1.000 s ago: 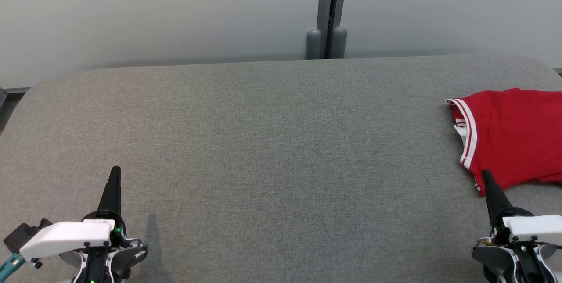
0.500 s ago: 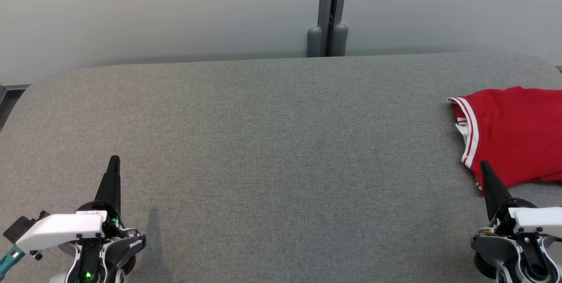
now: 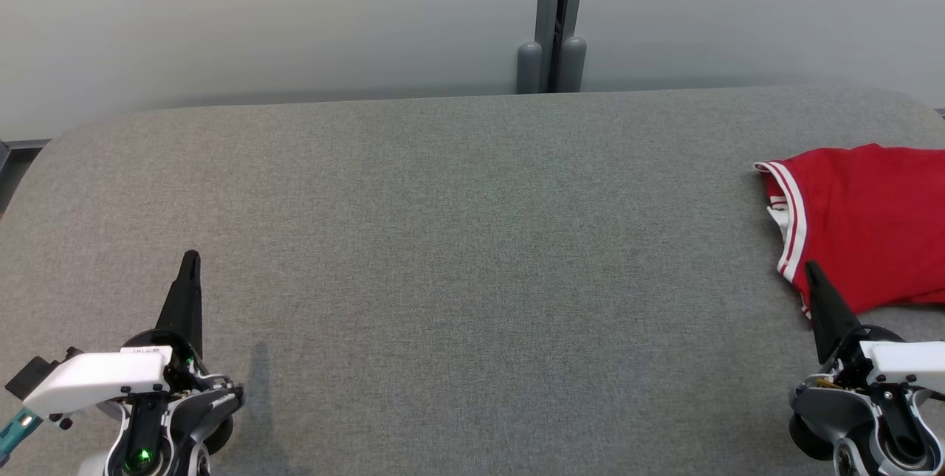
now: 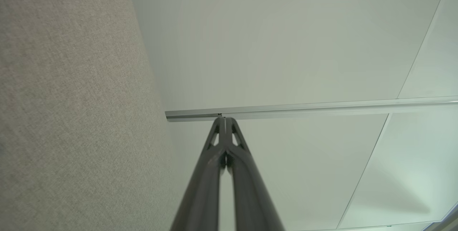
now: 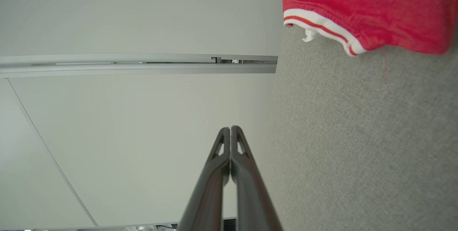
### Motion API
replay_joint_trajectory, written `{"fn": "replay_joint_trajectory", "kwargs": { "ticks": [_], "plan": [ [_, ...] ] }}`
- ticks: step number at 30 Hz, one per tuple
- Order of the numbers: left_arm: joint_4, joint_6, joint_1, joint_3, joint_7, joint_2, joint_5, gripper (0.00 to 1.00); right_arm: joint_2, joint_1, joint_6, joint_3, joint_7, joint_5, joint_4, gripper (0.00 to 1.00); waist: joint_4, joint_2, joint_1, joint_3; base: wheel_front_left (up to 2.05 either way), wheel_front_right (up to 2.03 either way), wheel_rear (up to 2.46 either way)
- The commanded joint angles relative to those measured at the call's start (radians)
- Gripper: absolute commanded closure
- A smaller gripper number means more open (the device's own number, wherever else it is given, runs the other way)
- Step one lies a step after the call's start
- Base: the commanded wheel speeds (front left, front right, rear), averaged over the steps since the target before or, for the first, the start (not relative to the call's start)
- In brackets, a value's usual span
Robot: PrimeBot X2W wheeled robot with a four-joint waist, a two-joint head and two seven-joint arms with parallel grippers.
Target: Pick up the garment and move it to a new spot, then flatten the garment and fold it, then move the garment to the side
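Lying folded at table [image 3: 458, 240] right: garment [image 3: 864, 225].

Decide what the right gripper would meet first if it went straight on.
Most likely the pale wall: in the right wrist view the shut right gripper aims at it, while the red garment lies off to one side on the grey table. Depth is hard to judge.

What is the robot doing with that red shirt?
Right now nothing is being held. The red shirt lies on the right side of the grey table, partly out of the head view. The left gripper and the right gripper are both shut and empty, down near the front of the table. The right gripper is close to the shirt but not touching it.
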Motion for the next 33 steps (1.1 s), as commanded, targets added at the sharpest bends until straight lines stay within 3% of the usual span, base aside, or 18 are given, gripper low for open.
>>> {"fn": "replay_joint_trajectory", "kwargs": {
  "ticks": [1, 33],
  "plan": [
    [-0.003, -0.006, -0.011, 0.005, 0.003, 0.005, -0.002, 1.0, -0.009, -0.001, 0.0, -0.001, 0.001, 0.004, 0.003, 1.0, 0.0, -0.0001, 0.0, 0.0, 0.0, 0.0, 0.0],
    [-0.003, -0.006, -0.011, 0.005, 0.003, 0.005, -0.003, 1.0, -0.019, 0.001, 0.0, 0.014, -0.012, 0.018, 0.001, 1.0, 0.0, -0.0001, 0.0, 0.0, 0.0, 0.0, 0.0]
  ]
}}
